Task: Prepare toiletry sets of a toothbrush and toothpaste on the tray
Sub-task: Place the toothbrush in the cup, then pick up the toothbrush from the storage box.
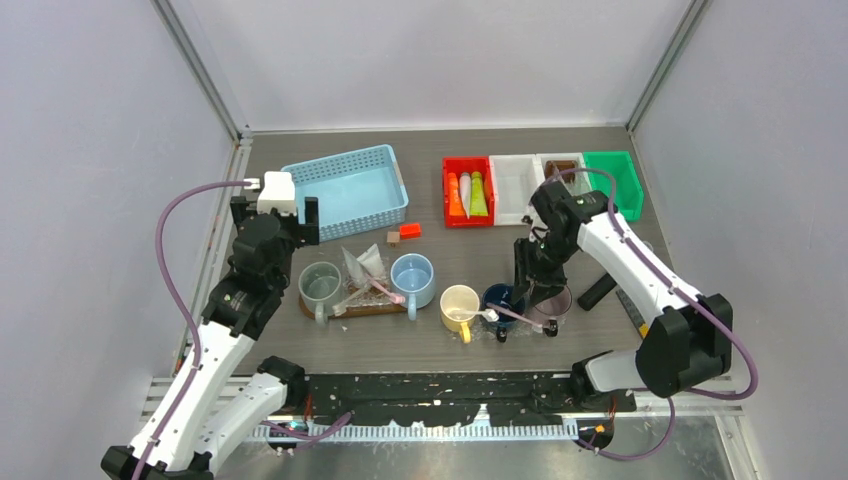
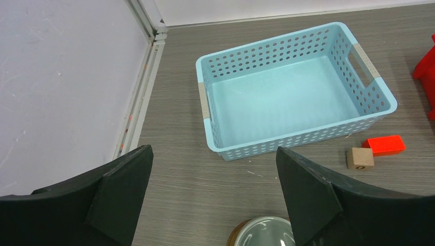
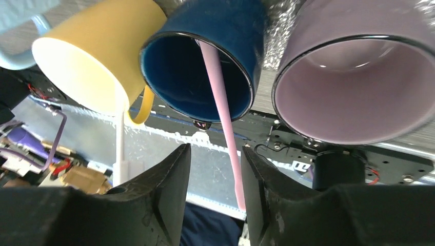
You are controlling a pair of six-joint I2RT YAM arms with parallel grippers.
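From above, the left arm is seen bent at the left of the desk. Its left hand is held level and aimed far, just near of the blue basket, with the jaws spread wide and nothing between them. The right arm is folded in from the right, and the right hand is pointed down over the navy mug and the mauve mug. A cream-yellow mug is set just left of the navy one. Further left, a grey-green mug is stood on the brown tray, and a light blue mug is seen at the tray's right end. The toothpaste tubes are laid in the red bin at the far side, well apart from the tray.

In the left wrist view, the left hand is shown wide open and empty. The basket is seen beyond it, with a red block and a wooden block near the basket's right corner.

In the right wrist view, the right hand is shown partly open. The pink toothbrush is leaned in the navy mug, and its handle is passed through the gap close to one finger, not clamped. A white toothbrush is seen sticking out of the cream-yellow mug.
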